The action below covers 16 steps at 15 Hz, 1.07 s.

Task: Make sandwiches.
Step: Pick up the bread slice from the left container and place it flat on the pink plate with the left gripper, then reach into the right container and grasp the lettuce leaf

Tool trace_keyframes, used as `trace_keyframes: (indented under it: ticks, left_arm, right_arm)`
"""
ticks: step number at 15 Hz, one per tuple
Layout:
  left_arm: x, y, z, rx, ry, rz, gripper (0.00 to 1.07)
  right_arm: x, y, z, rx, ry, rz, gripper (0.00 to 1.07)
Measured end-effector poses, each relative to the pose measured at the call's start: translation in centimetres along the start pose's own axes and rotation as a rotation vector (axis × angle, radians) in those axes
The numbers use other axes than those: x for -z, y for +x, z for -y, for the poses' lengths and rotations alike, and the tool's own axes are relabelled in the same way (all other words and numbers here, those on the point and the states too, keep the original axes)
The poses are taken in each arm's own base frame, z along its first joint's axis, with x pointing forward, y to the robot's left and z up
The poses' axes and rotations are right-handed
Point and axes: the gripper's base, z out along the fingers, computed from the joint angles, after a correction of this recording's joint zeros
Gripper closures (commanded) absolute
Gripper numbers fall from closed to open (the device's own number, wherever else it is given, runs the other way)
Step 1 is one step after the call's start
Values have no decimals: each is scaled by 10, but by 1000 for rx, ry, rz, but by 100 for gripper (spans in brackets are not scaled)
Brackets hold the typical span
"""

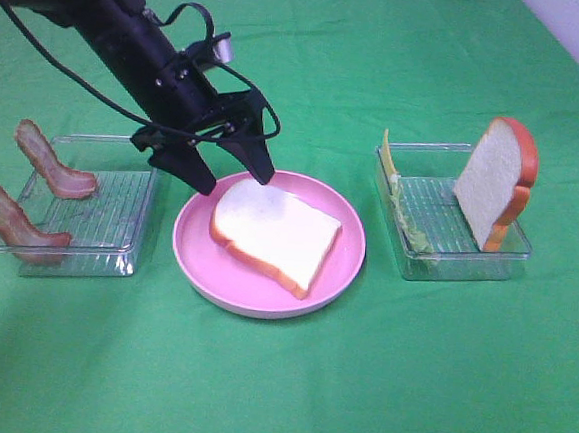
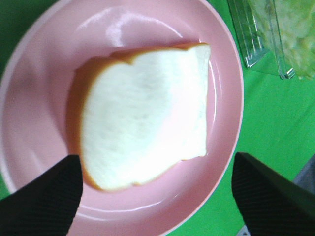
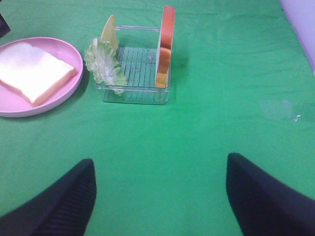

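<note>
Nothing readable is showing in any of the three views: no text, label, brand, number or sign.

A bread slice (image 1: 273, 233) lies on the plate (image 1: 348, 266). The bacon tray (image 1: 109, 210) stands left of the plate, the lettuce tray (image 1: 439, 206) right.
</note>
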Motion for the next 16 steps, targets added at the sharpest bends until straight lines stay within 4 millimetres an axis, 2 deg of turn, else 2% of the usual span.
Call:
trace_keyframes:
  ticks: [4, 8, 10, 12, 16]
  left_arm:
    - [54, 5, 24, -90, -97, 69, 27]
    - [128, 30, 62, -146, -176, 130, 27]
    - [158, 42, 74, -152, -236, 194, 27]
    - [190, 68, 84, -154, -324, 257, 27]
    - [218, 135, 90, -173, -400, 284, 27]
  right_arm:
    - [0, 0, 0, 0, 0, 0, 37]
    - [0, 0, 0, 0, 0, 0, 37]
    - [0, 0, 0, 0, 0, 0, 37]
    - [0, 0, 0, 0, 0, 0, 37]
    - [0, 0, 0, 0, 0, 0, 37]
